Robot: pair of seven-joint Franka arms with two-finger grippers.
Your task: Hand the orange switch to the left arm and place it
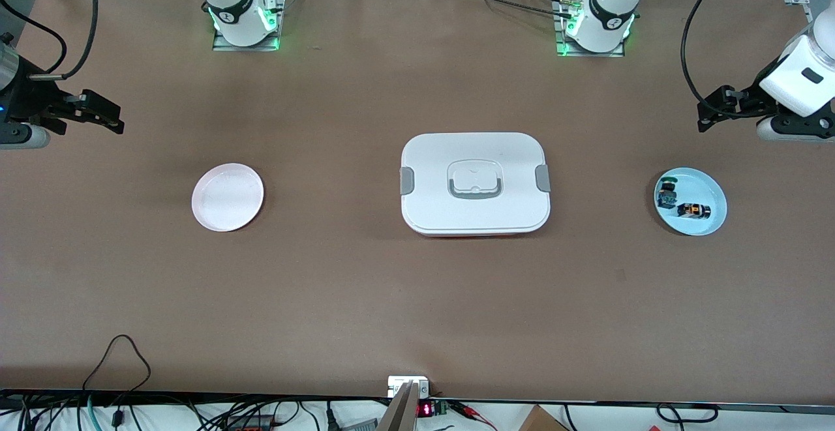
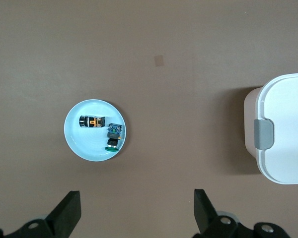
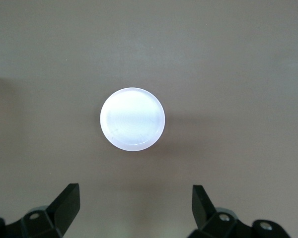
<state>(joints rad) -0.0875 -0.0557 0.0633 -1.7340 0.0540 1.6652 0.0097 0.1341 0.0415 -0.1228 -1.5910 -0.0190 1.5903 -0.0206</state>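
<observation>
The orange switch (image 1: 693,210), light, rigid, at the blue plate's (image 1: 712,191) five o'clock, is being judged grippable across its barrel; the left gripper (image 2: 136,210) and right gripper (image 3: 134,206) are being held released.

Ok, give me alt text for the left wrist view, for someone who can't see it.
A light blue plate on a brown table holds the orange switch lying beside a green-topped switch. The left gripper hangs open over the table, and the white box with its grey clip shows at the edge.

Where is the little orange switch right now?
The orange switch lies on the blue plate at the left arm's end of the table, beside the green-topped switch, which lies farther from the front camera.
</observation>
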